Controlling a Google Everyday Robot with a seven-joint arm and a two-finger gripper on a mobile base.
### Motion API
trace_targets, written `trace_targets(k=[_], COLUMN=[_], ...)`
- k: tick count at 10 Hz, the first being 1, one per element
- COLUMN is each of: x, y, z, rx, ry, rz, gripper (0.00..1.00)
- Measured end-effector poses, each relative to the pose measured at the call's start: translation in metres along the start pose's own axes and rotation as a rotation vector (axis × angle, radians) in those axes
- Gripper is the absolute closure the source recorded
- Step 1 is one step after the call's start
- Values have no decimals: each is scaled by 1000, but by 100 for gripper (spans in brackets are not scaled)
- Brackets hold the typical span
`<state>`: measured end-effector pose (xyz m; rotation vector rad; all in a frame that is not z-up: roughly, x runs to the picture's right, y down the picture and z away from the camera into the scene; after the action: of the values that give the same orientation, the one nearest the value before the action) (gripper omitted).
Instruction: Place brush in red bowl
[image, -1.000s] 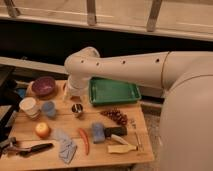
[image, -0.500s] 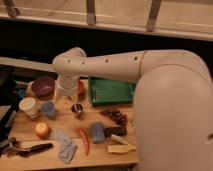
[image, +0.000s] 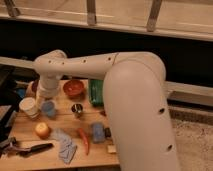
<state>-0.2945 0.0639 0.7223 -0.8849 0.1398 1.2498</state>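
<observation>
Camera view: tool (image: 45, 94) hung above blue cup (image: 48, 108), left of red bowl (image: 73, 88); its grip could not be told. Brush (image: 34, 148) lay on table (image: 95, 156), front-left, well apart.

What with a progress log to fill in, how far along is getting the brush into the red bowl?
Done: nothing yet; the red bowl holds no brush. In hand: the gripper hangs at the back left, beside the white cup, away from the brush, which lies ungrasped at the table's front left. Left: reach, grasp, carry, place.
</observation>
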Motion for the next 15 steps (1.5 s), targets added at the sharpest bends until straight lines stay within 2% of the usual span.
trace_targets(k=[1,3,7,9,11,12,15], x=[0,8,9,7,4,4,13], y=[23,52,52,59,90,93,118], z=[7,11,10,5,5,8,47], rx=[-23,-59,-61,-55,-63,-71,-148], ry=[5,12,10,-11,-3,4,38], rz=[-52,-130,-135,-171,-233,-246,-297], gripper=[35,35,35,35,35,35,35])
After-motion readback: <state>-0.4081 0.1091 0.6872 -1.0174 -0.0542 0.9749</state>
